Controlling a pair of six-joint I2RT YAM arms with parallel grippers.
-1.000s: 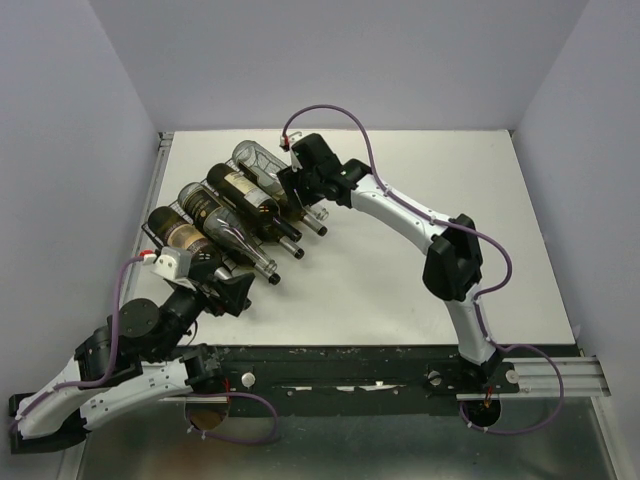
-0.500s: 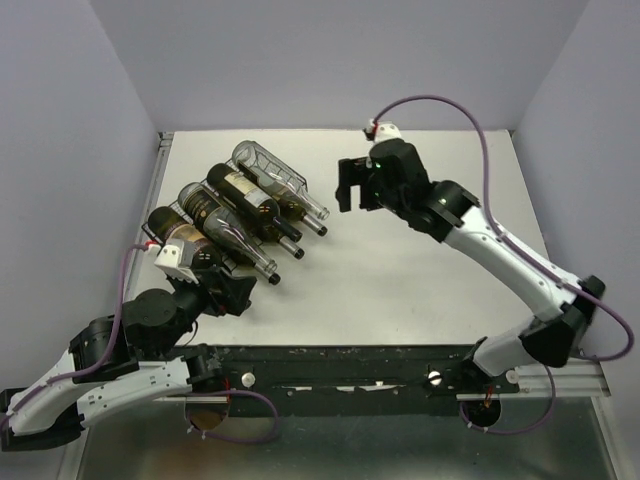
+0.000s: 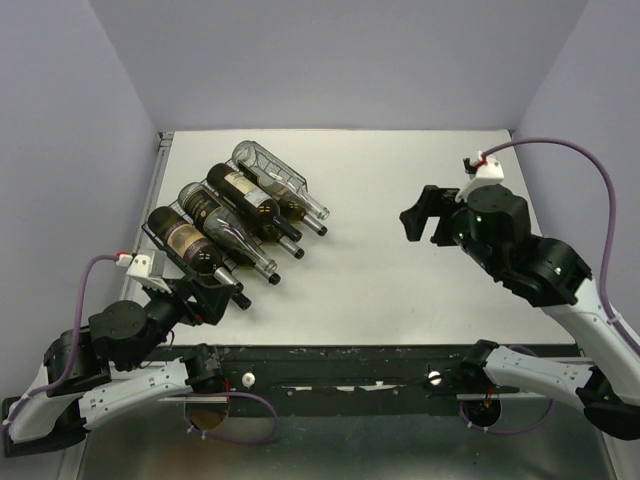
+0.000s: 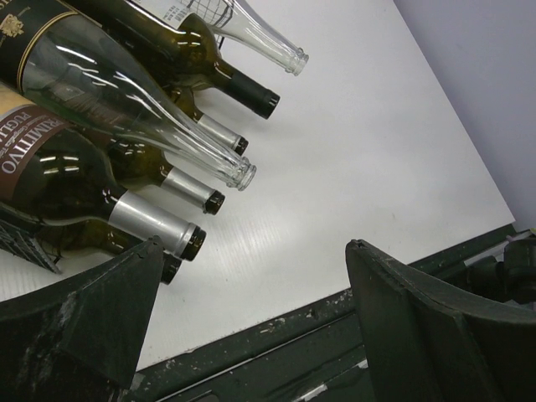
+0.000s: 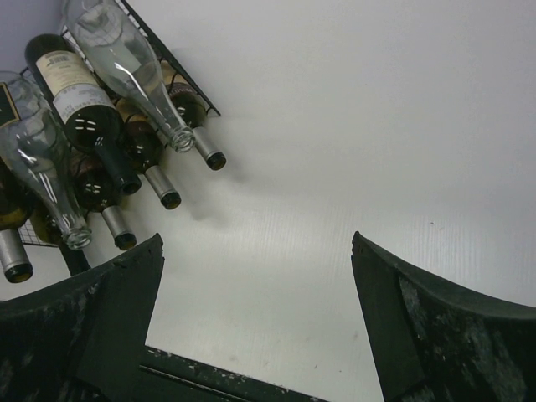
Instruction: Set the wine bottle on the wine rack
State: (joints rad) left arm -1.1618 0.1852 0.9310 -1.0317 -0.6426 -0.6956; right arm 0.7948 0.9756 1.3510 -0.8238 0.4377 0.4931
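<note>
Several wine bottles point(image 3: 235, 215) lie on their sides in the wine rack point(image 3: 151, 233), which sits on the left part of the white table point(image 3: 400, 170). They lie in two layers, all with their necks pointing toward the near right. In the upper layer a clear bottle point(image 3: 272, 176) lies farthest back, with a dark bottle with a cream label point(image 3: 245, 197) beside it. Next comes another clear-necked bottle point(image 3: 232, 238), and a dark labelled bottle point(image 3: 188, 246) lies nearest the front. The capped necks of the lower bottles stick out beneath them. The left end effector point(image 3: 215, 298) hangs well above the near-left corner of the table, just in front of the rack. Its jaws are spread wide with nothing between them. In the left wrist view the foil-wrapped neck of the front bottle point(image 4: 155, 222) ends right beside the left finger point(image 4: 92, 310), outside the gap. I cannot tell whether the two touch. The right end effector point(image 3: 423, 221) is raised over the right half of the table, well apart from the rack. It is turned back toward the bottles, and its jaws are also spread and empty. The right wrist view shows only bare table between its fingers point(image 5: 419, 318), with the rack's wire edge point(image 5: 186, 82) and the bottle necks at upper left.
</note>
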